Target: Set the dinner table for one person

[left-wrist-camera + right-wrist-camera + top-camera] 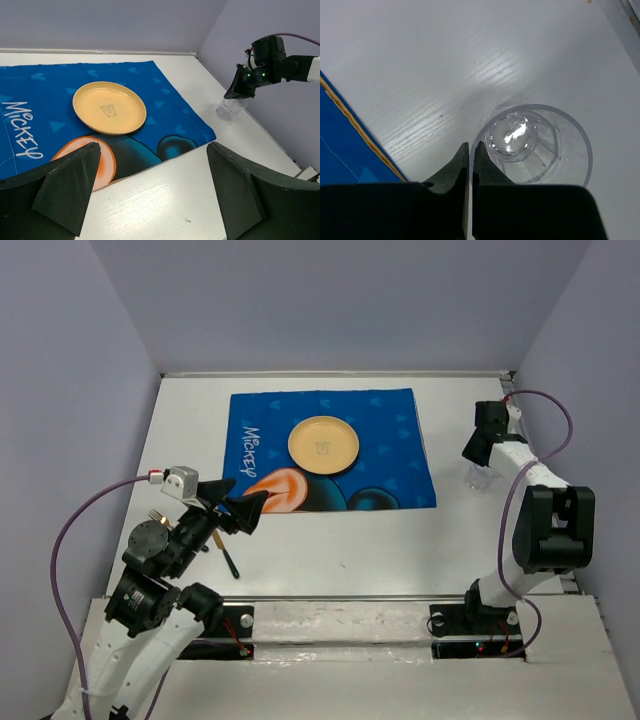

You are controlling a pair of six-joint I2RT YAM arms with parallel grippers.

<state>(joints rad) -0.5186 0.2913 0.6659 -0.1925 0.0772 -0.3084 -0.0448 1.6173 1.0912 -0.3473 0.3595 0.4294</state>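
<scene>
The bench (pixel 330 550) lies white under both my arms. Toward its right side my right hand (pixel 471 150) is pressed together on the rim of the clear glass (pixel 540 145), pinching its thin wall, I judge. The glass stands upright just off the right edge of the blue mat (pixel 400 420), where the yellow plate (pixel 323 444) sits. My left hand (pixel 152 146) hangs spread, holding nothing. I take this for the glass step: the next move needs a gentle, level lift toward the plate.

You get top view high from the near edge, looking down the dinner table (pixel 330 540) — left wrist low, facing plate (pixel 109 107) and glass (pixel 227 109); right wrist close above that glass.
</scene>
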